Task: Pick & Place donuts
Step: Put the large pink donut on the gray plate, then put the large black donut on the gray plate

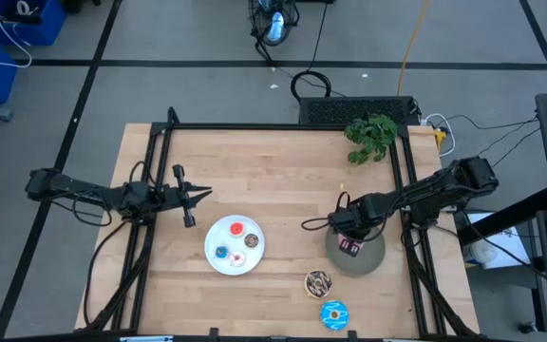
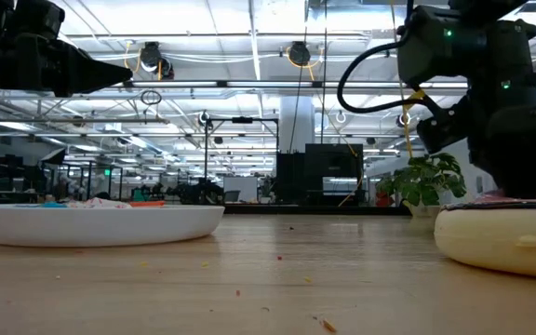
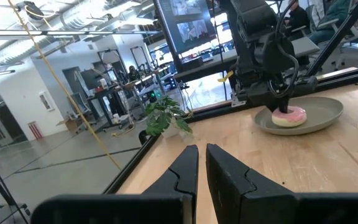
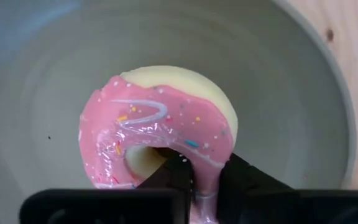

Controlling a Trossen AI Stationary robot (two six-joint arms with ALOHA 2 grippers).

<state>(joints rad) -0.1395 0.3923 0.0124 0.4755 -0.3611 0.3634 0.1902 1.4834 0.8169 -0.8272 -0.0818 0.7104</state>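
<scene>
A pink-iced donut (image 4: 160,118) with sprinkles lies in the grey plate (image 1: 368,258). My right gripper (image 4: 205,169) stands over it, pointing down and shut on its ring. The white plate (image 1: 218,233) holds tiny red (image 1: 237,229), blue (image 1: 221,254) and brown (image 1: 253,241) donuts. A chocolate-sprinkled donut (image 1: 318,282) and a blue donut (image 1: 333,314) lie flat on the table near its front edge. My left gripper (image 1: 204,194) hovers left of the white plate, shut and empty. My right gripper pinches the pink donut's ring (image 4: 207,155) between its two fingers: one finger (image 4: 173,174) is in the hole and the other (image 4: 244,180) is outside the rim. It comes from above, pointing down. The donut lies flat on the grey plate (image 3: 319,115).
A potted green plant (image 1: 371,136) stands at the far right of the table. Black frame rails (image 1: 283,126) run along the far and side edges. Bare wood lies between the two plates and across the far half. Beyond the table is an office room.
</scene>
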